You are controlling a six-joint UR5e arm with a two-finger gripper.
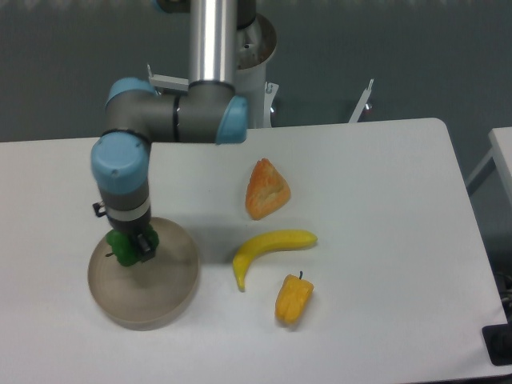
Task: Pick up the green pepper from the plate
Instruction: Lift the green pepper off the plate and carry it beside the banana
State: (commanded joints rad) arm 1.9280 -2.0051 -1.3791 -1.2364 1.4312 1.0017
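Here the end effector [130,246] pinches the green pepper [122,247] over the plate [164,300]; no writing readable.

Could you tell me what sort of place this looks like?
Probably a robotics lab: an industrial arm works at a plain white table, with toy-like food such as a banana laid out.
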